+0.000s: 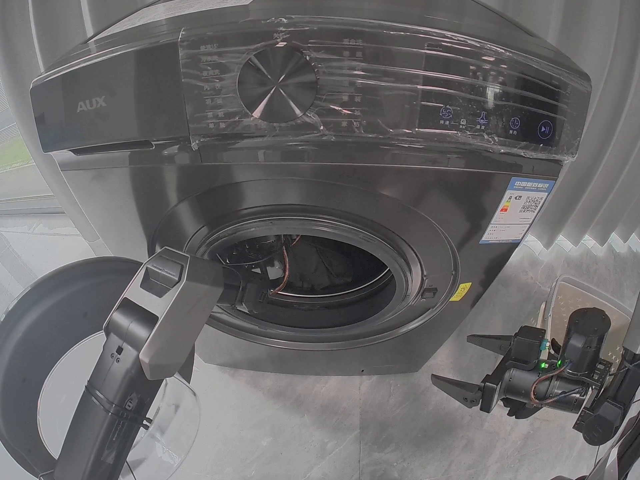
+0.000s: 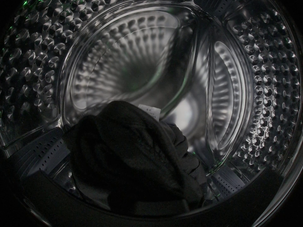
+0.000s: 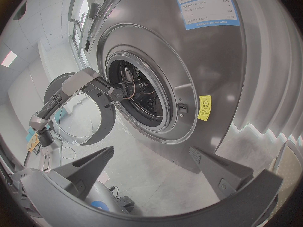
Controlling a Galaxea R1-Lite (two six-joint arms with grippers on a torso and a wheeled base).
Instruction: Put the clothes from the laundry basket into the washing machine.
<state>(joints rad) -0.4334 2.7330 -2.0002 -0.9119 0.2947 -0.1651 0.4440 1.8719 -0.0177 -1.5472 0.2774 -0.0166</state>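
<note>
Inside the washing machine (image 1: pixel 373 188), a dark garment (image 2: pixel 132 155) with a white tag (image 2: pixel 150 111) hangs in the left gripper. The left gripper (image 1: pixel 261 261) is sunk through the round opening and is clenched on the garment. At 4 o'clock of the opening the right gripper (image 1: pixel 450 358) hangs released and empty. The laundry basket (image 1: pixel 580 298) is behind it, cut off at the edge. The open door (image 1: pixel 40 341) stands at 8 o'clock.

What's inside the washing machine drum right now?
A dark garment with a white tag is held by the left gripper inside the drum. Anything beneath it is covered.
</note>
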